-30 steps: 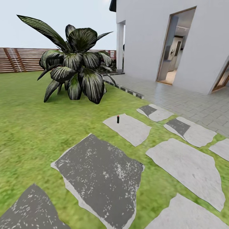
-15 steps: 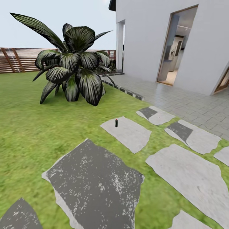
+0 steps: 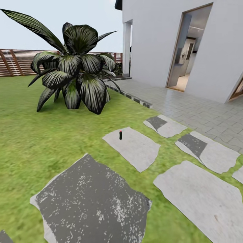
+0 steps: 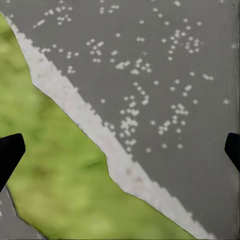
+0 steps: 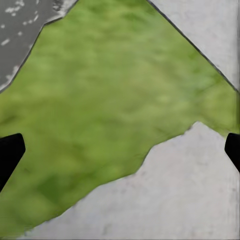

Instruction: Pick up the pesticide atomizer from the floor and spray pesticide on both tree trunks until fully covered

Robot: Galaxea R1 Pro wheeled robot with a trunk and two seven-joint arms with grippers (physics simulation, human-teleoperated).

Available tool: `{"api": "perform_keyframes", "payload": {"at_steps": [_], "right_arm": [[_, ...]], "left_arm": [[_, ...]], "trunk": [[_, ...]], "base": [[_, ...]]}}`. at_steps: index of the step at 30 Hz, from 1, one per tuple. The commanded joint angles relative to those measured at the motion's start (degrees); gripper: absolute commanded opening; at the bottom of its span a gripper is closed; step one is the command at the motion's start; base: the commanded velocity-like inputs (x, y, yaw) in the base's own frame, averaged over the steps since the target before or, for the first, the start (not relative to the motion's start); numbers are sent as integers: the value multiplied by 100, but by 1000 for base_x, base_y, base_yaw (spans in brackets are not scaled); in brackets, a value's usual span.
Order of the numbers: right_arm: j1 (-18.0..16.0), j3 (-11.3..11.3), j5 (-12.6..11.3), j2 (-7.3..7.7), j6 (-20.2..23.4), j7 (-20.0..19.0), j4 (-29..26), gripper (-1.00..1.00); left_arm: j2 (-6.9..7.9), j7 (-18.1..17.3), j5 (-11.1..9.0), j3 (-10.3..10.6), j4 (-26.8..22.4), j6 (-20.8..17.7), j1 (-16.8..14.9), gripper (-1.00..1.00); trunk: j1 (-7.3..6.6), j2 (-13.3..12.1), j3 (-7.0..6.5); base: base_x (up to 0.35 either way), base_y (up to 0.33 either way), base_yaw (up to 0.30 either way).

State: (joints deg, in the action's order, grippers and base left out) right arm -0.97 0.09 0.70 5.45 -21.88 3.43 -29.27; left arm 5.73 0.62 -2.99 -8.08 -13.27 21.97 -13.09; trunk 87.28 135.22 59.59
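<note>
Dark grey stone (image 3: pixel 91 202), speckled white, lies closest to me on the green lawn (image 3: pixel 30 145). My left gripper (image 4: pixel 120 147) hangs spread wide over such a dark slab and the grass beside it, nothing between its tips. My right gripper (image 5: pixel 120 150) is spread just as wide, empty, over grass and a pale slab's edge. Beyond the dark stone, the pesticide atomizer (image 3: pixel 120 134) stands upright near the left edge of a pale grey stepping stone (image 3: pixel 135 146), red spot on top. More pale stones (image 3: pixel 199 189) lead right toward the paved terrace (image 3: pixel 189 108). Farther off, a short palm (image 3: pixel 74 74) with dark striped leaves sits on the lawn. Behind it runs the brown slatted fence (image 3: pixel 17 62), and the white house (image 3: pixel 152 40) with an open doorway (image 3: pixel 189 50) stands at the right.
</note>
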Motion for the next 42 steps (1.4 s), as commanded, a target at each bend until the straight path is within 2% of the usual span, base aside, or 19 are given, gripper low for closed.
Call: {"api": "perform_keyframes", "payload": {"at_steps": [1, 42], "right_arm": [[0, 0, 0, 0, 0, 0, 0, 100], [0, 1, 0, 0, 0, 0, 0, 100]], "left_arm": [[1, 0, 0, 0, 0, 0, 0, 100], [2, 0, 0, 0, 0, 0, 4, 100]], "trunk": [[0, 0, 0], [0, 0, 0]], "base": [[301, -155, 0], [297, -162, 0]]}}
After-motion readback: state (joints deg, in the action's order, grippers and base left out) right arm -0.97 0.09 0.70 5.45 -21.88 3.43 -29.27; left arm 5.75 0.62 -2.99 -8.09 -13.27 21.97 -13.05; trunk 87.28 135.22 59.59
